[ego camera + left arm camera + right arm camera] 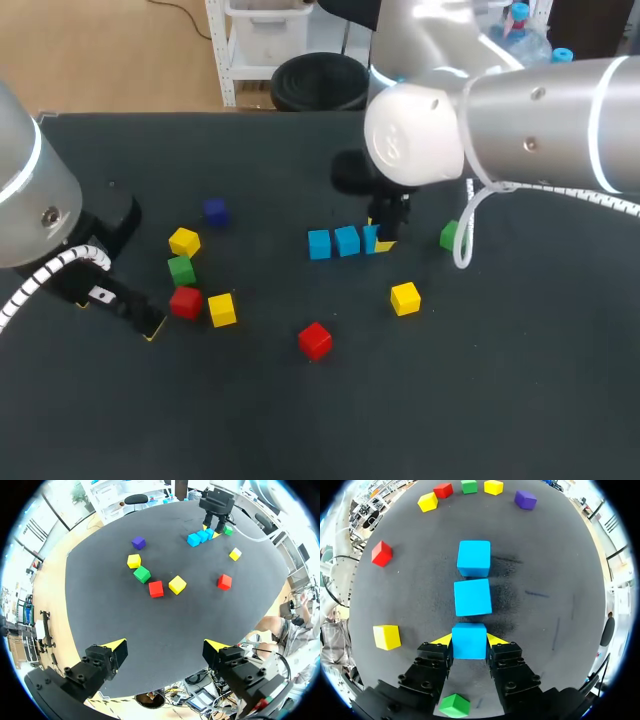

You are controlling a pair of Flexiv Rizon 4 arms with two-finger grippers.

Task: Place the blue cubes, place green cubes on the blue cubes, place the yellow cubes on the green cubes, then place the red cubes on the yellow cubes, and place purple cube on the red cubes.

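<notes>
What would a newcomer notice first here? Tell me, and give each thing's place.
First comes the row of three blue cubes at mid-table, with the right tool gripping the end cube from both sides. On my left side lies a loose cluster of red, yellow, green and purple cubes, none stacked, close to the open left tool.

The head view looks down on the counter (300,420) from high behind. The left wrist view faces it from afar. The right wrist view hangs just above a blue cube (469,641), which shows in all three views.
</notes>
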